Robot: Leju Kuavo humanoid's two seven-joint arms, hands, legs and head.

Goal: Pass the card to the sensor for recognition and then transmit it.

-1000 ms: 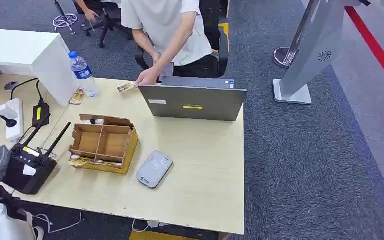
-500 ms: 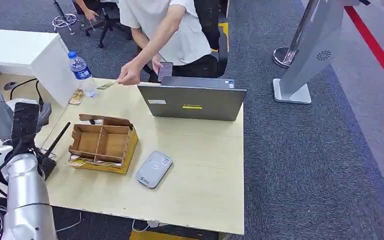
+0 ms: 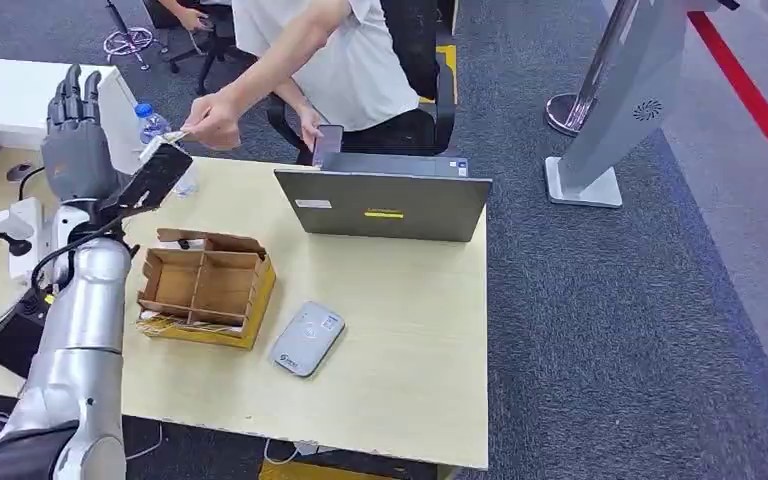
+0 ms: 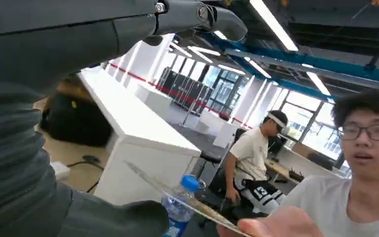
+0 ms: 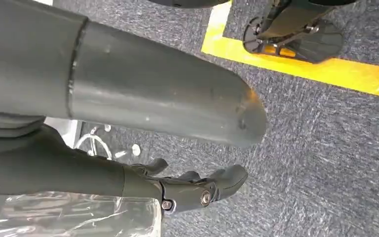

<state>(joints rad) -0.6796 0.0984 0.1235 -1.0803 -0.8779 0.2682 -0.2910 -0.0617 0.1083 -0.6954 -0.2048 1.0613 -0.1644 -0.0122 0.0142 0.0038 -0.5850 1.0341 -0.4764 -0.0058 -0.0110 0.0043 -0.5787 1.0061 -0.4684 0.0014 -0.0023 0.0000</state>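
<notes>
Above the far left corner of the bench (image 3: 400, 330) we see the left robot hand (image 3: 75, 140) raised with its fingers (image 3: 68, 92) upright and apart, gripping nothing. Just to its right, a person's hand (image 3: 212, 120) reaches in from the far side and holds the card (image 3: 167, 141) out close to the robot's thumb; from the head view we cannot tell whether card and robot hand touch. From the left wrist view we see the card (image 4: 187, 201) edge-on, pinched in the person's fingertips (image 4: 271, 224), with the water bottle (image 4: 178, 207) behind it.

On the bench, the grey card sensor (image 3: 309, 337) lies toward the near edge, right of the open cardboard box (image 3: 205, 287), and apart from it. An open grey laptop (image 3: 385, 203) stands at the far side, its back toward us. A power strip (image 3: 26, 225) lies at the far left.

From the right wrist view we see the right robot hand (image 5: 187, 190) hanging over grey carpet (image 5: 321, 148), its fingers loosely curled and parted, with nothing in them.
</notes>
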